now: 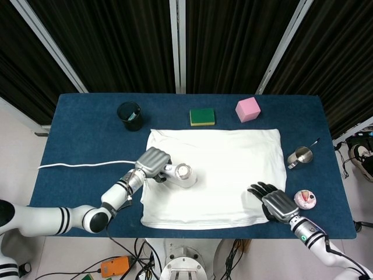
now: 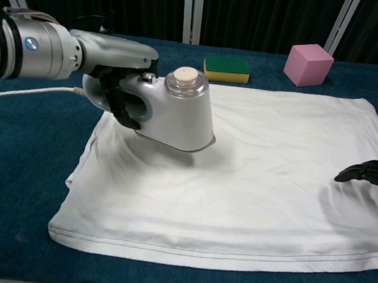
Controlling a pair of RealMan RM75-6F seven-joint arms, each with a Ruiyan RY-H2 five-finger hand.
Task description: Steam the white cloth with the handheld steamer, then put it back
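Head view: high above the near edge, looking steeply down and taking in the whole blue worktop point(image 1: 87, 134) out to the dark curtain behind, with both arms entering from the bottom. Chest view: low and close at the near edge, looking down at a slant across the worktop point(image 2: 13, 183) toward the curtain, so that the white cloth point(image 2: 274, 172) fills most of the picture. Shared by both: the white cloth point(image 1: 233, 157), the handheld steamer point(image 1: 180, 174) point(image 2: 178, 116) over its left part, and the green sponge point(image 1: 202, 116) point(image 2: 226, 68) and pink cube point(image 1: 247, 109) point(image 2: 308, 64) at the far side.
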